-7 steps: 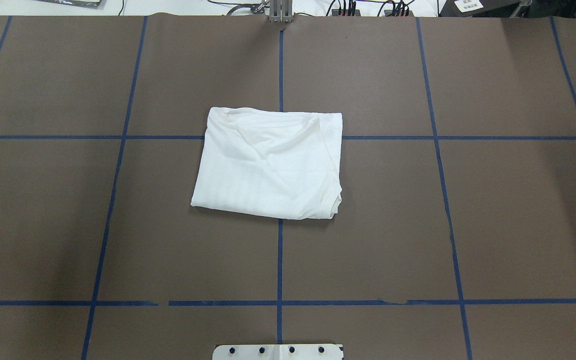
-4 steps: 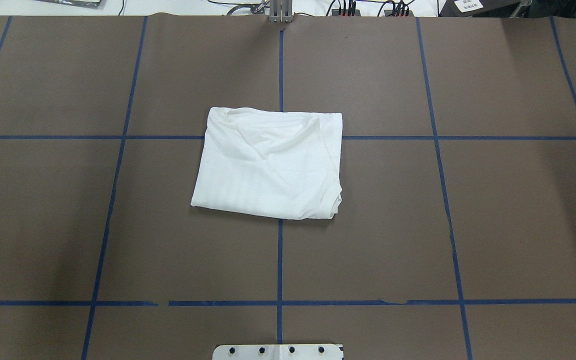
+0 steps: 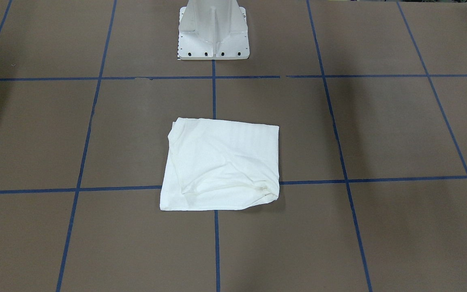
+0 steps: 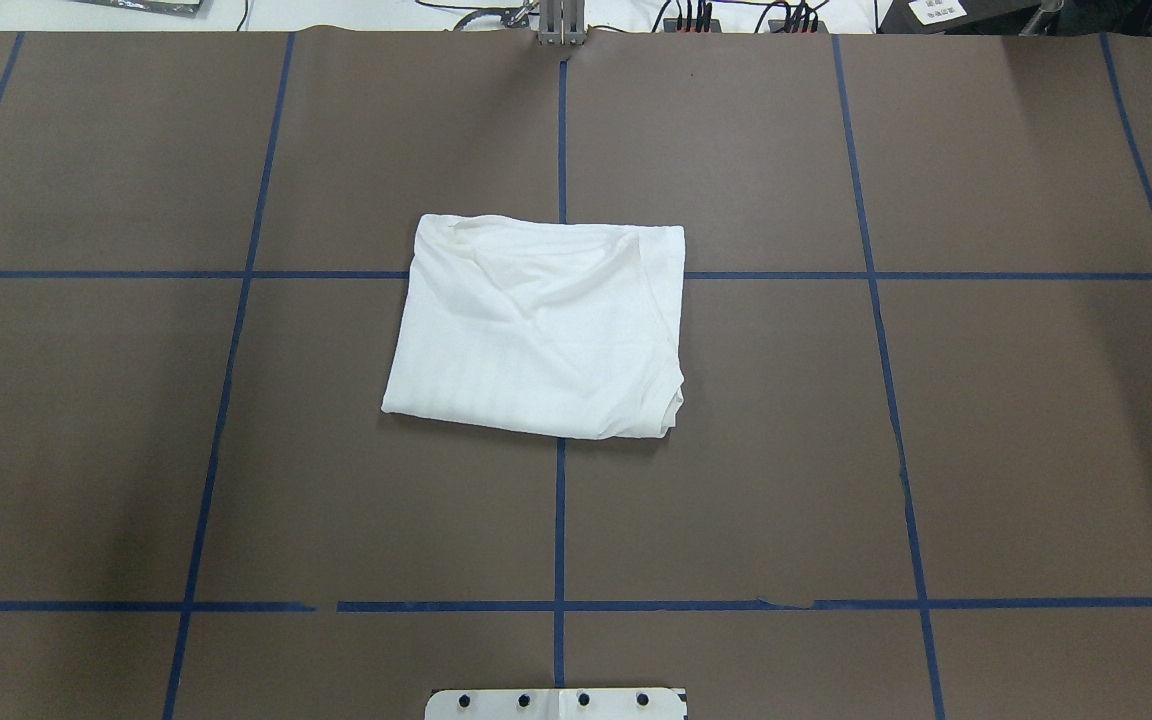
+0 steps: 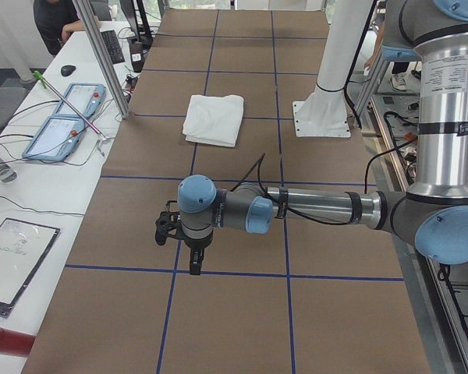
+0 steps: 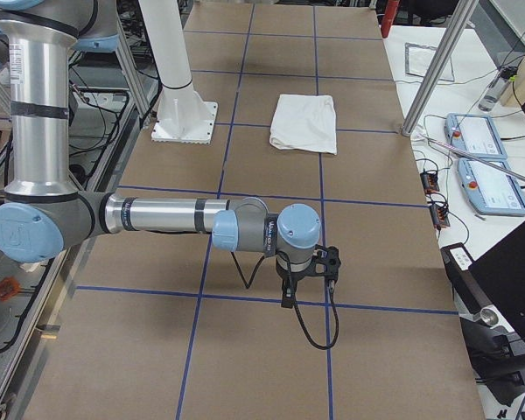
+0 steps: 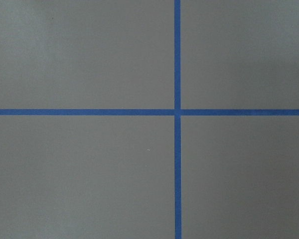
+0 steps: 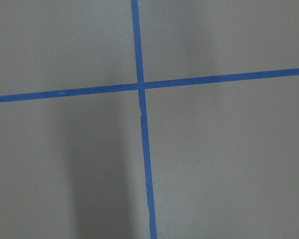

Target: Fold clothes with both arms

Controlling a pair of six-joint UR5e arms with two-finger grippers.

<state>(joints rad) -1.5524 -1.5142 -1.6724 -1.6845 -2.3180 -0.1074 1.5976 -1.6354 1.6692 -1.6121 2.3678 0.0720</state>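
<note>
The clothes are one white shirt [image 4: 536,330], folded into a compact rectangle at the middle of the brown table; it also shows as the shirt [image 3: 221,166], the shirt [image 5: 213,118] and the shirt [image 6: 304,122]. Neither arm touches it. My left gripper [image 5: 193,261] hangs over bare table far from the shirt, seen only from the left side, so I cannot tell its state. My right gripper [image 6: 289,293] hangs likewise at the opposite end, state unreadable. Both wrist views show only brown table and blue tape lines.
The white pedestal base [image 3: 213,32] stands at the robot's side of the table. Blue tape lines [image 4: 560,520] grid the surface. Teach pendants [image 5: 62,117] lie on a white side bench beside an aluminium post [image 5: 101,54]. A person [image 5: 54,15] sits at the far corner.
</note>
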